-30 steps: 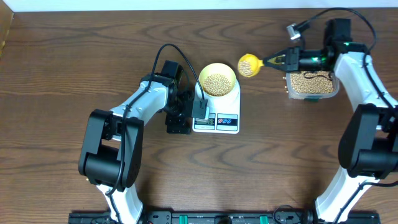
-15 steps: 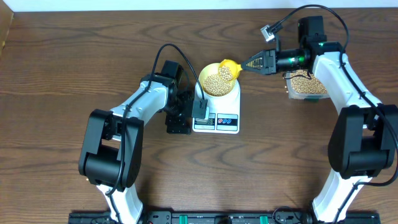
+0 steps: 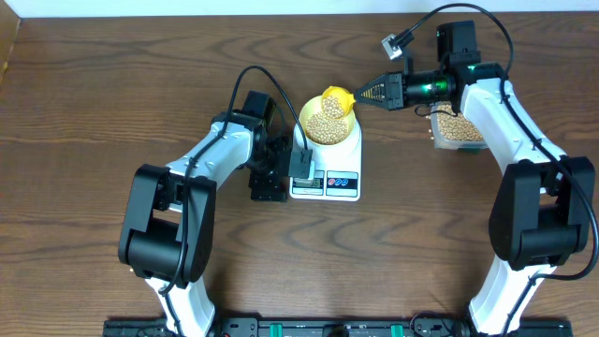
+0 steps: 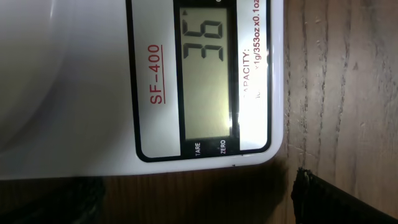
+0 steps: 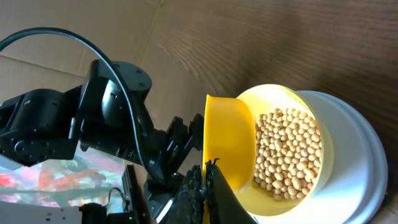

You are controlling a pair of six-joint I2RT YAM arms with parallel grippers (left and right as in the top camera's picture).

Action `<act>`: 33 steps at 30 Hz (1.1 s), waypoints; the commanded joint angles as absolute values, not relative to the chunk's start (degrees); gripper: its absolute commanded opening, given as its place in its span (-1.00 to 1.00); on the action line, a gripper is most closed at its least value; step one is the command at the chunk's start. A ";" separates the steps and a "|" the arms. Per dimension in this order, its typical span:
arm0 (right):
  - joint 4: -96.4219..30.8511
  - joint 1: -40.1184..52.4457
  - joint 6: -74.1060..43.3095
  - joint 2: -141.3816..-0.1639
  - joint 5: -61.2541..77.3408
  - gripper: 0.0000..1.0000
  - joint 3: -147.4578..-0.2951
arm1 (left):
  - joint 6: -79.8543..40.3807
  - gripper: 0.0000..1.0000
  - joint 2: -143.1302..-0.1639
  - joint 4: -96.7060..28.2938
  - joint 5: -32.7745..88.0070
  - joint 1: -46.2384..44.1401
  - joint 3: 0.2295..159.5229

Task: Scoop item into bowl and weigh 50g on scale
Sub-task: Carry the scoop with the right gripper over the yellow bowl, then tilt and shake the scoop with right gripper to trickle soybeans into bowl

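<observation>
Beans (image 3: 326,126) fill much of the pale yellow bowl (image 3: 304,112), which sits on the white scale (image 3: 328,183) about midway between the table's left and right edges, nearer the far edge. They look small, hard, smooth and dry. As loose grains they should roll and bounce freely, so they are best moved by the scoopful and tipped out low over the bowl. Each bean likely weighs very little, so the last grams probably call for a gentle trickle, not a full dump.

The yellow scoop (image 3: 337,99) is held over the far right part of the bowl's rim, its cup facing up. There are still beans in it. The right gripper (image 3: 374,94) has its fingers pinched narrow on the scoop's handle, which is the sensible place to take it: stiff plastic, light, easy to turn at the wrist. A clear tub (image 3: 459,128) holding more beans stands nearer the right edge, near the far side.

The left gripper (image 3: 269,183) sits at the scale's left side, its camera looking onto the display (image 4: 208,74), which reads 36. Its fingers are wide open. By that reading, roughly a third of the weight is yet to come.
</observation>
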State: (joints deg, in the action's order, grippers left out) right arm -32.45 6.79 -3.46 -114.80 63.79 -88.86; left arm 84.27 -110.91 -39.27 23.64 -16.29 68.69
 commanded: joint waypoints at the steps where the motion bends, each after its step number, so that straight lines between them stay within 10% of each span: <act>1: -32.45 7.38 -2.79 -111.94 61.08 -0.98 -90.37 | 85.06 0.95 -111.57 -39.59 24.80 -16.80 68.03; 33: -36.42 14.35 27.03 -106.30 42.35 -0.98 -90.21 | 85.08 0.96 -111.57 -39.59 24.80 -16.80 68.03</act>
State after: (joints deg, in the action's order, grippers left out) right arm -36.38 14.26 24.97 -107.20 44.18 -89.21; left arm 84.27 -110.91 -39.27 23.64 -16.29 68.69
